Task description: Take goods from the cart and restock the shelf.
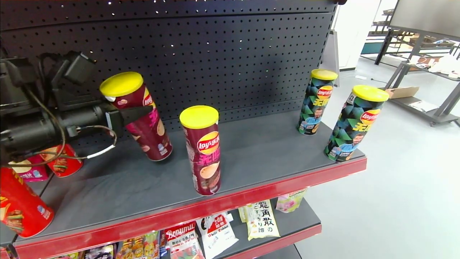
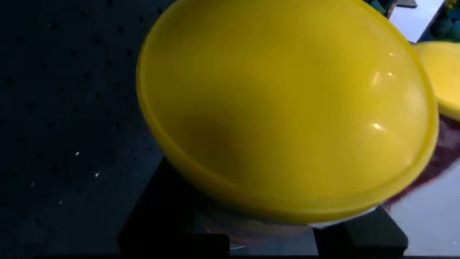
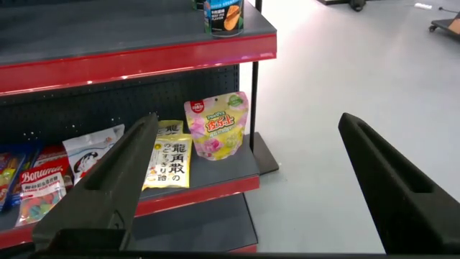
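The left gripper pinches a maroon cylindrical cardboard chip can with a yellow plastic lid near its top. The can tilts over the left part of the dark grey metal shelf, and its base seems to be above the shelf. The can is probably light, stiff, smooth and easily tipped, so it is best gripped around the body, not the lid. The right gripper hangs with its fingers spread and empty.

A yellow-lidded maroon can sat in the black left gripper, a second maroon can just beyond it. Farther that way, two patterned cans wore teal-and-black geometric print on the grey, red-edged shelf.
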